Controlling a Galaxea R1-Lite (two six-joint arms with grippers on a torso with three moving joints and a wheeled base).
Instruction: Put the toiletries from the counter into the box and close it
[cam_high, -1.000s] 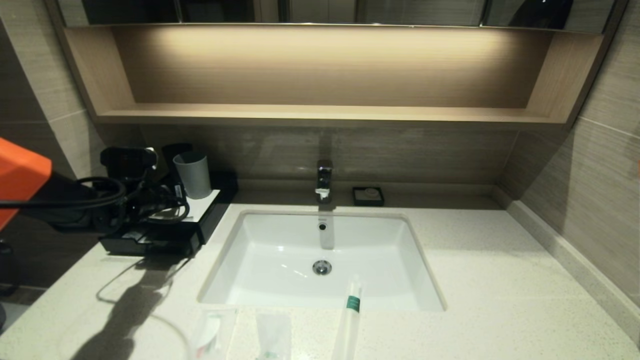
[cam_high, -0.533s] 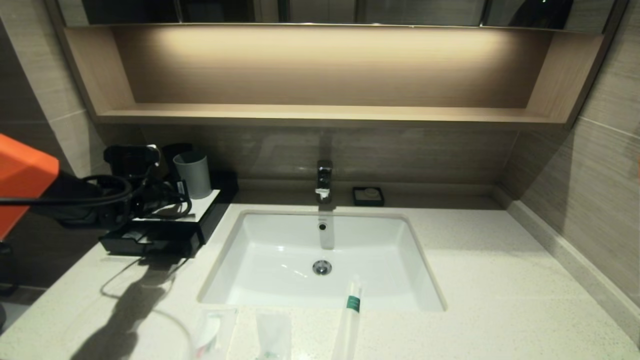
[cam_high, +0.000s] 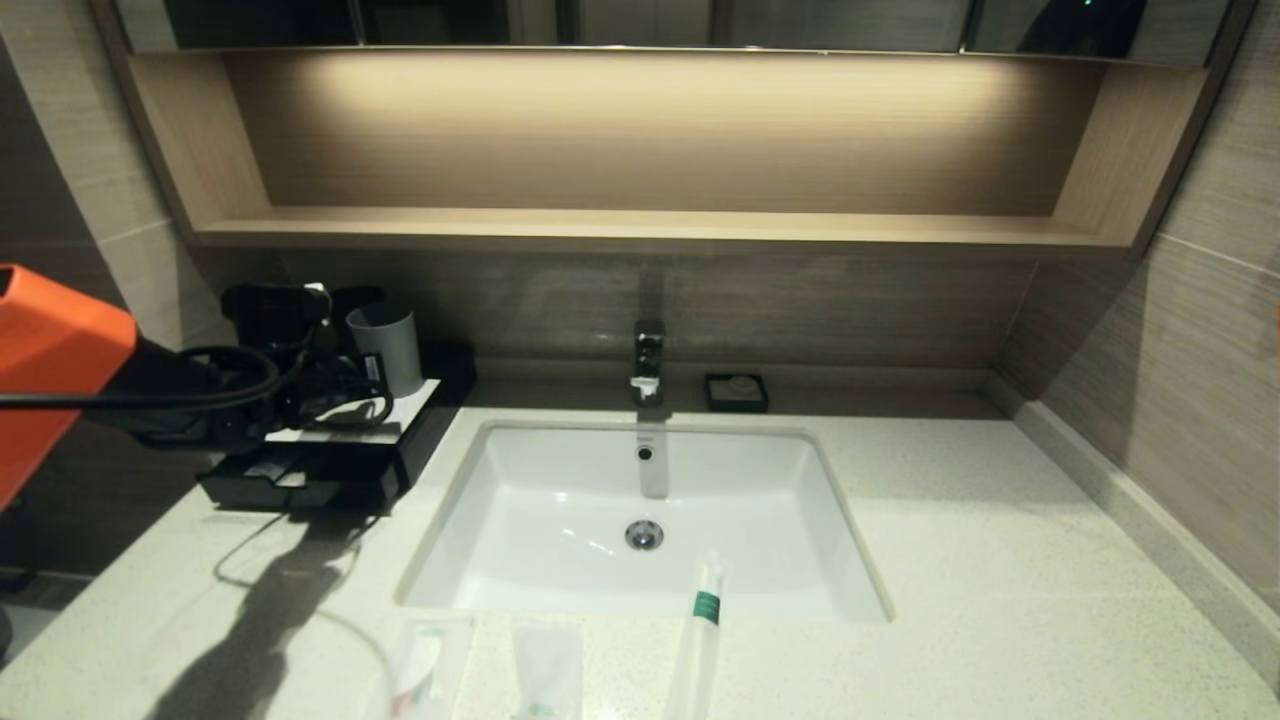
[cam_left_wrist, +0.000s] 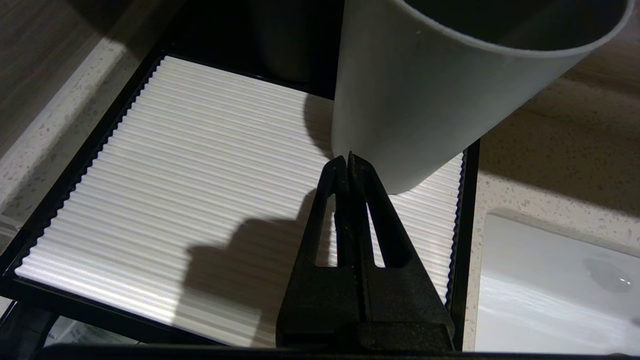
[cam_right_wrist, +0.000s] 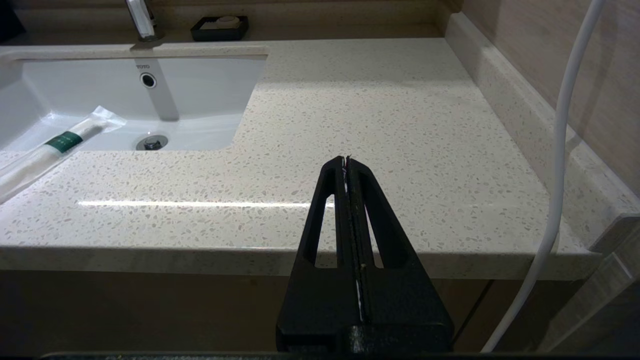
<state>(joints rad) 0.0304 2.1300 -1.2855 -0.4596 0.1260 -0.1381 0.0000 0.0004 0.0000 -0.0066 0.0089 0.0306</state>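
The black box (cam_high: 405, 455) with its white ribbed top (cam_left_wrist: 200, 200) stands at the counter's (cam_high: 1000, 560) back left; its drawer (cam_high: 262, 488) looks pulled out toward the front. My left gripper (cam_left_wrist: 346, 159) is shut and empty, low over the white top, its tips right beside the base of the grey cup (cam_left_wrist: 425, 90). In the head view the left gripper (cam_high: 368, 392) sits among black cables. A slim stick pack with a green band (cam_high: 700, 630) and two flat sachets (cam_high: 425, 665) (cam_high: 547, 670) lie along the front edge. My right gripper (cam_right_wrist: 346, 160) is shut, off the counter's front edge.
The white sink (cam_high: 560, 480) is set in the middle, with a faucet (cam_high: 648, 360) and a black soap dish (cam_high: 736, 392) behind it. A wooden shelf (cam_high: 640, 228) runs overhead. The stick pack (cam_right_wrist: 55, 147) overhangs the sink's front rim. A white cable (cam_right_wrist: 560, 150) hangs by my right arm.
My left arm has moved further in over the box top toward the grey cup, staying shut. The toiletries and the right arm have not moved.
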